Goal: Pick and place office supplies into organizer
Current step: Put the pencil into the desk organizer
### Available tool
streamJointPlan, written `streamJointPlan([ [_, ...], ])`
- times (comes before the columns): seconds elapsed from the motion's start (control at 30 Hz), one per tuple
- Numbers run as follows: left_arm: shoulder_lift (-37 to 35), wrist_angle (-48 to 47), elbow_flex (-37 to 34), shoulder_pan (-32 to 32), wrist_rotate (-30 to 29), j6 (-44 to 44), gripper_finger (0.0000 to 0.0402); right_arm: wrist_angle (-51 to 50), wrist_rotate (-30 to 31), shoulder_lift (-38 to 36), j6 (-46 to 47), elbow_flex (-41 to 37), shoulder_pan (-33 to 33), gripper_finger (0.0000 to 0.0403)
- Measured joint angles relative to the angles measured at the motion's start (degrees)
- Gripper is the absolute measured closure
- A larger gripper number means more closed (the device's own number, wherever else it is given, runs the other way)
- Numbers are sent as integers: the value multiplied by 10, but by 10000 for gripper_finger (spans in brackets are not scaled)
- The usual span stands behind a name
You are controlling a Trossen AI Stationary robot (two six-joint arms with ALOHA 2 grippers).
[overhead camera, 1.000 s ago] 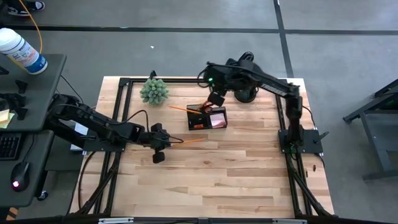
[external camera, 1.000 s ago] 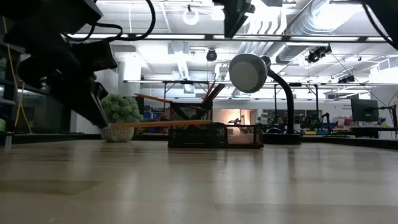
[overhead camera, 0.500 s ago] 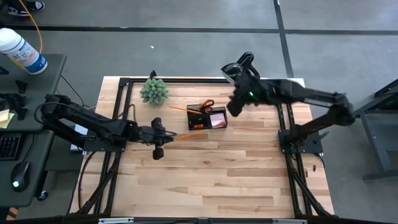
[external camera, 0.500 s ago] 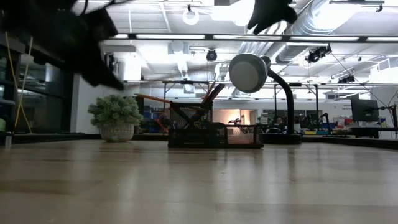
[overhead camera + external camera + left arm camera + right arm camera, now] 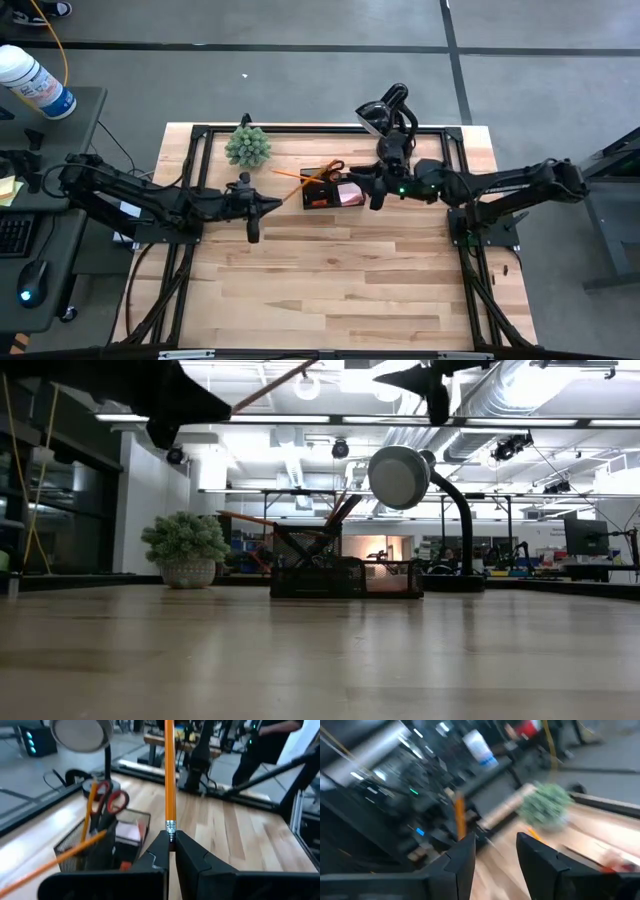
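On the wood table [image 5: 330,280], my left gripper [image 5: 262,205] pinches a pencil [image 5: 169,775] pointing at the organizer [image 5: 333,190], right gripper [image 5: 366,189] partly open above it.

A black mesh organizer [image 5: 345,577] sits on the wooden table [image 5: 320,660], with pencils [image 5: 250,518] and scissors [image 5: 340,512] sticking up out of it. A potted green plant [image 5: 186,548] stands to its left and a black desk lamp [image 5: 400,477] rises at its right. At the top edge, a dark arm [image 5: 165,390] holds a pencil [image 5: 275,384] slanting upward, well above the table.
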Motion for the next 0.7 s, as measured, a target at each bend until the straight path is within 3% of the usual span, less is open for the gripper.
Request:
streamJointPlan([
  [0.13,-2,34,0,0,-18,5,401,152,-9,21,-9,-28,1,265],
  [0.23,-1,51,0,0,-26,10,401,193,-20,37,-14,-22,0,265],
  [0.5,-1,78,0,0,-34,23,401,186,-68,104,-59,62,0,265],
  [0.7,-1,90,0,0,-37,25,401,97,-54,132,-97,137,0,265],
])
